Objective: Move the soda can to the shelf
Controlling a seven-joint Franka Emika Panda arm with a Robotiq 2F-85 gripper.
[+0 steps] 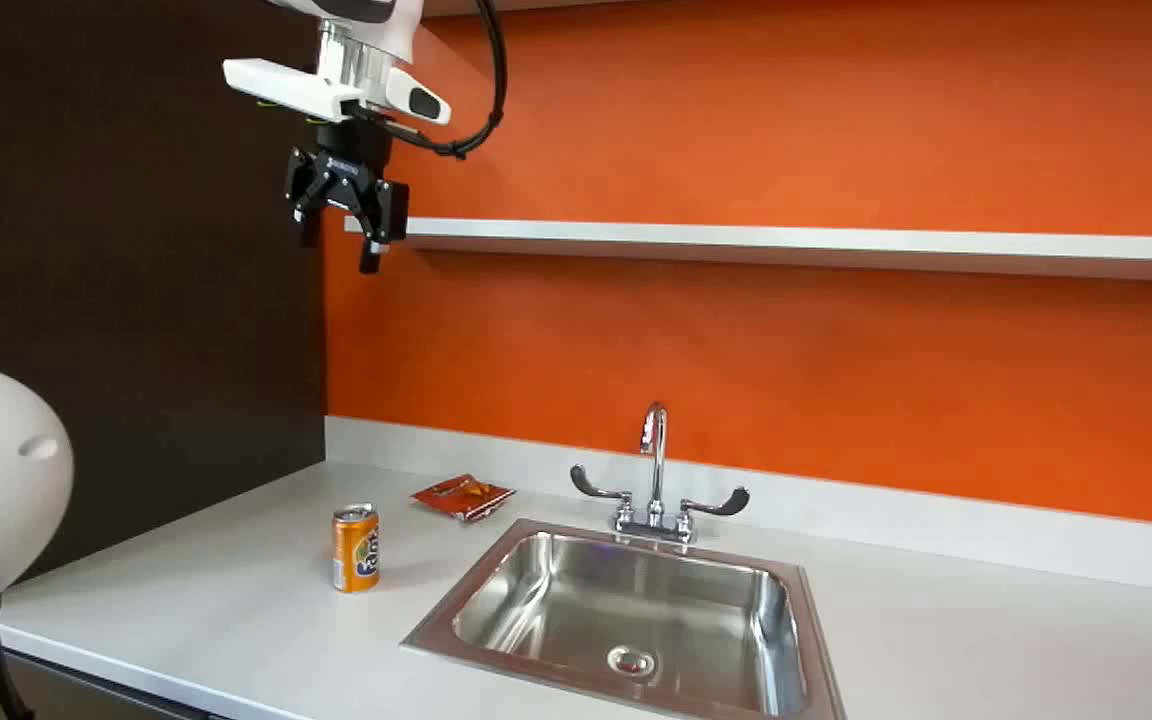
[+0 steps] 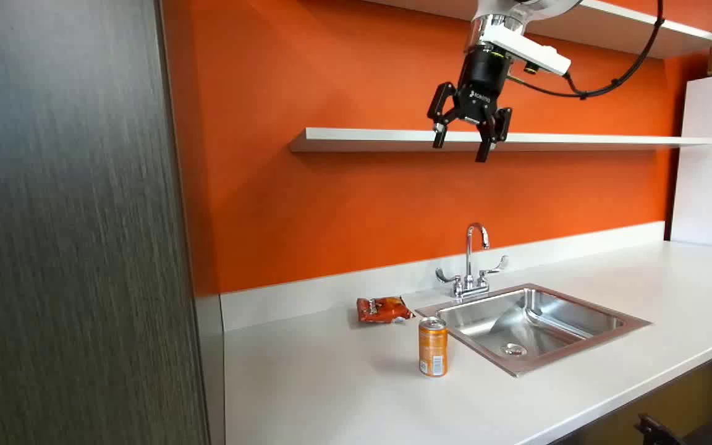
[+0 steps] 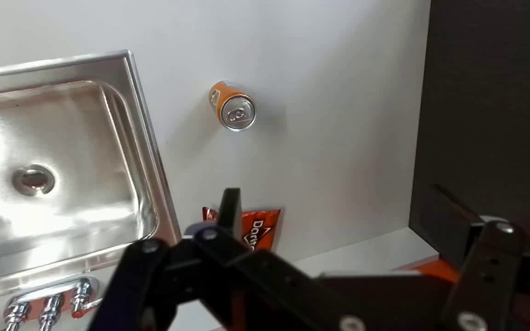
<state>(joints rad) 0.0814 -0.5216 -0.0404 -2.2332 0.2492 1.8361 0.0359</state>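
Note:
The orange soda can (image 1: 355,550) stands upright on the white countertop, left of the sink; it also shows in an exterior view (image 2: 433,352). In the wrist view the can (image 3: 239,112) shows its silvery top. The shelf (image 1: 786,237) is a long thin white board on the orange wall, also seen in an exterior view (image 2: 362,136). My gripper (image 1: 340,248) is high above the countertop, pointing down, with its fingertips around shelf height in both exterior views (image 2: 461,148). In the wrist view its fingers (image 3: 336,193) are spread wide with nothing between them.
A red-orange packet (image 1: 463,497) lies behind the can near the backsplash. The steel sink (image 1: 469,588) and its faucet (image 1: 656,470) stand to the right of the can. A dark panel (image 1: 136,250) closes the left side. A higher white shelf (image 2: 628,25) runs above.

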